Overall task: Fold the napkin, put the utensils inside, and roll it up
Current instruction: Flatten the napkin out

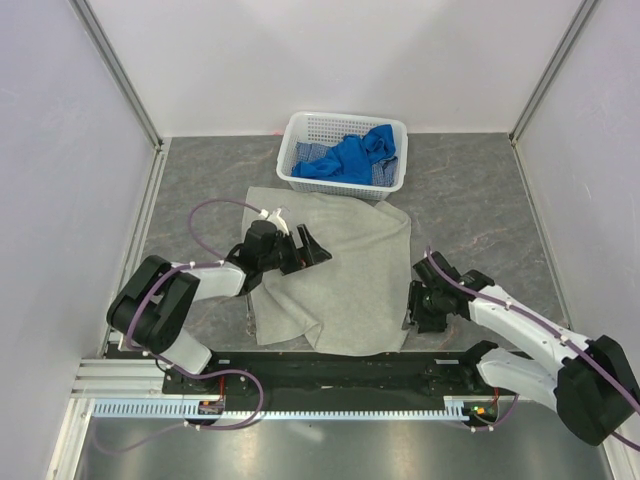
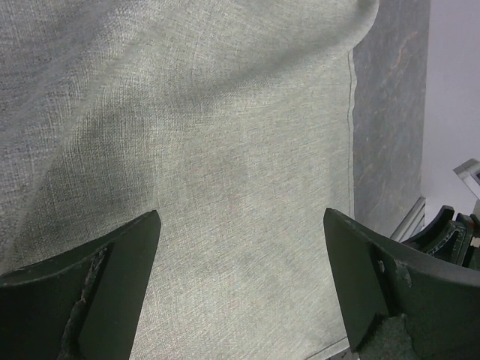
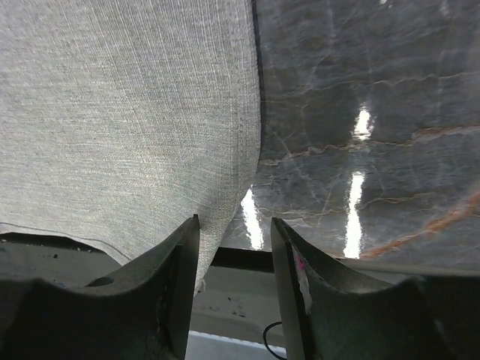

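Right, napkin (image 1: 345, 275) flat mid-table, approx square, far edge at basket (image 1: 298, 130). Fork (image 1: 249, 316) just off its near-left side, long axis near-to-far. Left gripper (image 2: 240, 225) over cloth, jaws wide apart; right gripper (image 3: 234, 240) at near-right corner, narrow gap.

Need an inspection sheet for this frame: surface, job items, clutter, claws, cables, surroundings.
Surface: grey marbled tabletop; glare streaks in the right wrist view.
Job's things: napkin spread out, not rolled, with its far edge reaching the basket and a crease near its left side. fork: a slim shape at the napkin's near-left edge is likely it, too small to confirm.
Clutter: white basket holding blue cloths.
Claws: left claw open, empty, over the napkin. right claw open at the napkin's near-right corner.
Cables: purple cables loop along both arms.
Surroundings: white walls, metal frame posts.
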